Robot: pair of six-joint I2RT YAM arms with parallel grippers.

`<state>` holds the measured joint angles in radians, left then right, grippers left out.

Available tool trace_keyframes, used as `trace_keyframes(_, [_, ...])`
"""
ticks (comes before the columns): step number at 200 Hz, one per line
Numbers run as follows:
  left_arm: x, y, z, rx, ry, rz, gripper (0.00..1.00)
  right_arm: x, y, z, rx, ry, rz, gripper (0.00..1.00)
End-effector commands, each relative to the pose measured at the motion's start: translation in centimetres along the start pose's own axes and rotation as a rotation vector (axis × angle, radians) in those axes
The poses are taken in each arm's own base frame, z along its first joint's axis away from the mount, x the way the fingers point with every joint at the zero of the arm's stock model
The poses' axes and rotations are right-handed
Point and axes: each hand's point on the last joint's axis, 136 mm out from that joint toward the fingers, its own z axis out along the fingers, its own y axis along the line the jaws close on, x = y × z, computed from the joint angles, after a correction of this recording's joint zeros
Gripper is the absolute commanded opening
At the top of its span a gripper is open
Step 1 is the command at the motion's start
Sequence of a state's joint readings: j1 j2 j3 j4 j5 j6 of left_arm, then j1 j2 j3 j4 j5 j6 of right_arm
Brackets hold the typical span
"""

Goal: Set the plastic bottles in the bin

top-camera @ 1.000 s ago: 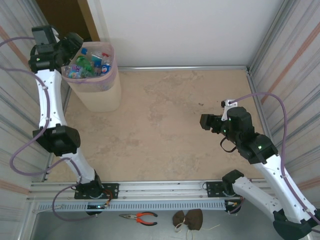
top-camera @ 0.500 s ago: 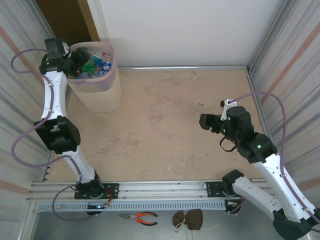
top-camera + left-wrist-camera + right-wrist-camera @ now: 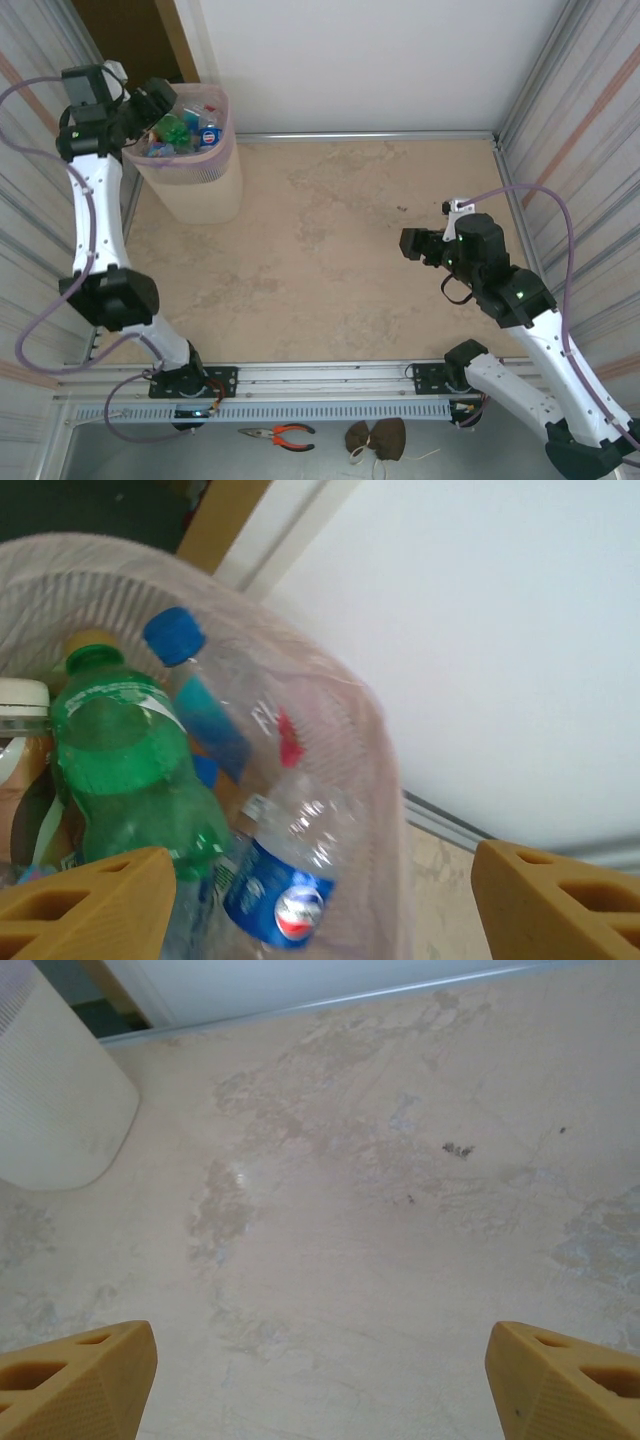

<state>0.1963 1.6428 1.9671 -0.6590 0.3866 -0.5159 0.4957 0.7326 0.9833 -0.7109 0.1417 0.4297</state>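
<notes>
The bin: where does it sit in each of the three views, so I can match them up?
Top external: the bin stands at the upper left.
Left wrist: its rim curves across the left half, plastic bottles inside.
Right wrist: its pale side is in the upper-left corner.
Shared landmark: the metal rail at the foot of the white wall.

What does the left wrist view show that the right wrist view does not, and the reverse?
Left wrist: the plastic bottles lying inside the bin, among them a green bottle and a blue-capped bottle, seen past the open left gripper. Right wrist: the bare, stained table under the open right gripper. Both: the bin and the white back wall.
</notes>
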Motion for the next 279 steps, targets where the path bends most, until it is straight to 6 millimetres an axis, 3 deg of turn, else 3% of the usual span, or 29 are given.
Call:
trace_keyframes(1, [1.1, -3.2, -3.3, 0.133, -0.033, 0.166, 0.79, -1.2, -0.8, -0.5, 0.040, -0.040, -0.038, 0.86])
trace_keyframes(28, [5.2, -3.5, -5.2, 0.235, -0.038, 0.275, 0.83, -1.5, -1.9, 0.0, 0.080, -0.041, -0.047, 0.90])
trace_keyframes(41, [7.2, -2.4, -5.7, 0.228, -0.043, 0.281, 0.84, -1.6, -2.6, 0.4, 0.112, -0.038, -0.051, 1.00])
trace_keyframes(71, [11.8, -0.3, -6.4, 0.225, -0.040, 0.326, 0.80, -1.5, -4.6, 1.7, 0.188, -0.042, -0.047, 0.99])
trace_keyframes(88, [14.9, 1.2, -6.0, 0.207, -0.010, 0.354, 0.80, -1.3, -6.0, 2.7, 0.233, -0.053, -0.060, 0.99])
trace_keyframes(138, [22.7, 5.6, -3.9, 0.052, -0.009, 0.582, 0.96, -0.2, -9.6, 6.2, 0.328, -0.136, -0.184, 0.99])
trace_keyframes(174, [25.2, 8.9, -2.5, -0.097, -0.065, 0.690, 0.99, 1.8, -12.4, 8.7, 0.365, -0.174, -0.211, 0.99])
trace_keyframes(214, [26.7, 12.5, -1.1, -0.182, -0.108, 0.706, 0.99, 3.9, -16.1, 10.1, 0.391, -0.232, -0.093, 0.99])
trace_keyframes(258, [26.7, 12.7, 0.5, -0.081, -0.192, 0.689, 0.99, 4.6, -18.4, 11.2, 0.404, -0.280, -0.050, 0.99])
trace_keyframes(279, [26.6, 12.9, 1.9, -0.077, -0.187, 0.706, 0.99, 4.9, -18.6, 13.1, 0.371, -0.257, -0.046, 0.99])
